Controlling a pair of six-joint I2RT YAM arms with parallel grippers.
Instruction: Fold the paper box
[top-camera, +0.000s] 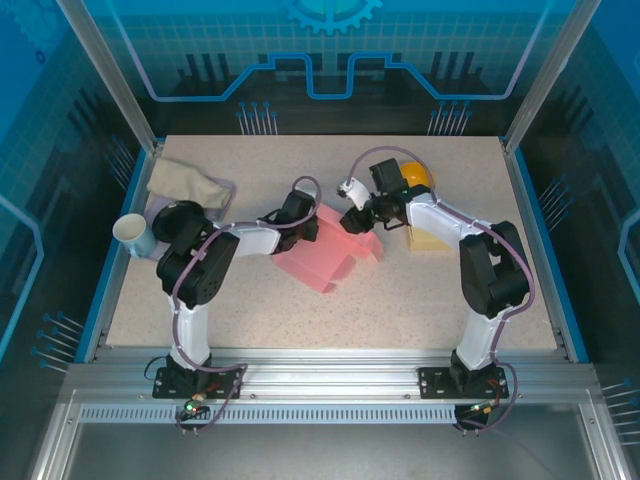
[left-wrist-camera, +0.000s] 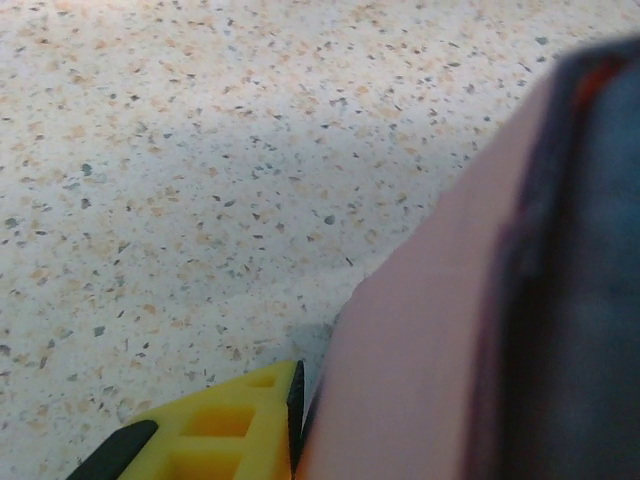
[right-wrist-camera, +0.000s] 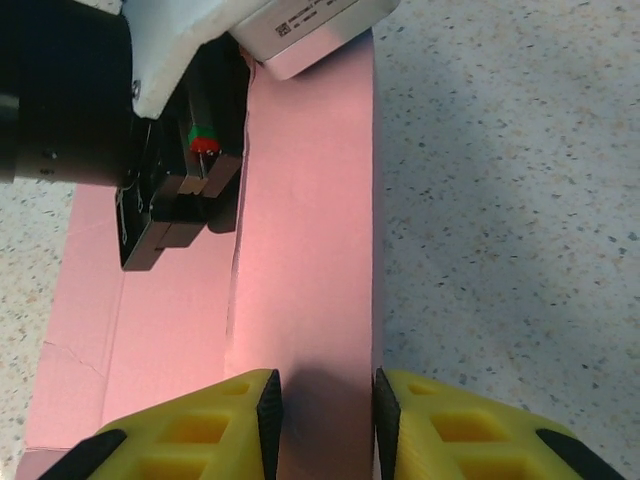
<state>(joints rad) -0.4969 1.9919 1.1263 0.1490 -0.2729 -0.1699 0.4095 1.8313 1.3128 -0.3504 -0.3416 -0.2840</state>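
Observation:
The pink paper box (top-camera: 322, 256) lies partly folded at the table's middle, with both grippers at its far edge. My left gripper (top-camera: 300, 218) has its one visible yellow finger (left-wrist-camera: 225, 430) with the black pad against a raised pink panel (left-wrist-camera: 420, 370). The other finger is hidden behind that panel. My right gripper (top-camera: 358, 218) is part open around an upright pink wall (right-wrist-camera: 310, 250), which stands between its two yellow fingers (right-wrist-camera: 200, 430). From the right wrist, the gripper (right-wrist-camera: 326, 410) also looks onto the box floor (right-wrist-camera: 150, 340) and the left arm's black and white head (right-wrist-camera: 150, 120).
A beige cloth (top-camera: 187, 181) and a white paper cup (top-camera: 133, 234) sit at the left edge. An orange-yellow round thing (top-camera: 416, 175) and a pale yellow block (top-camera: 430, 239) lie behind the right arm. Bare speckled tabletop (top-camera: 400, 300) lies in front of the box.

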